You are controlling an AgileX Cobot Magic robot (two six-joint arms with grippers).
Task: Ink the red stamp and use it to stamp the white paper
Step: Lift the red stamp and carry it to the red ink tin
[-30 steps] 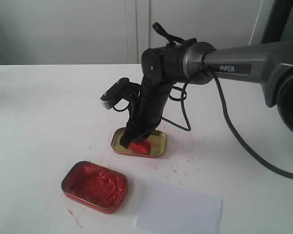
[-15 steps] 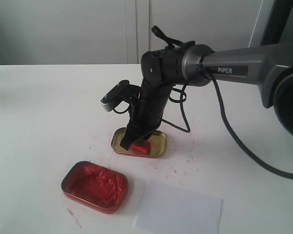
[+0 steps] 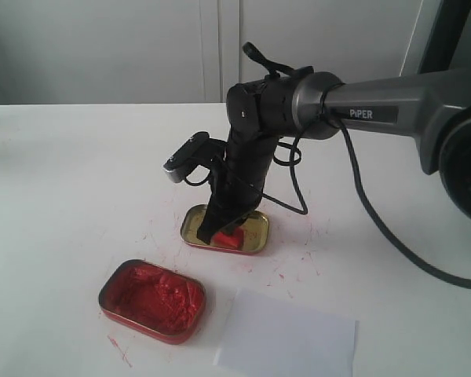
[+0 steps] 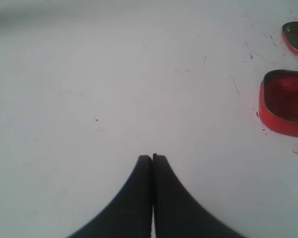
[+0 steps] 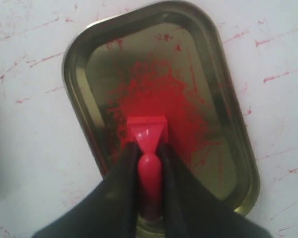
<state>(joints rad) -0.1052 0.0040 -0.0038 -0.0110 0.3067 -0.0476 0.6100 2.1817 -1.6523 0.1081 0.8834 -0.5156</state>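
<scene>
On the white table [image 3: 78, 173], the black right hand [image 5: 148, 147] had just closed on the knob of the small red plastic stamp [image 5: 147, 130] standing in the gold metal tin [image 5: 99, 69], seemingly ready for lifting; the plain white paper sheet [image 3: 286, 334] lay nearby, unmarked.

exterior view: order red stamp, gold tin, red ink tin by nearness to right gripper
1. small red plastic stamp, between the right gripper's fingers
2. gold metal tin, under it
3. red-filled ink tin, nearer the camera, to the left
</scene>
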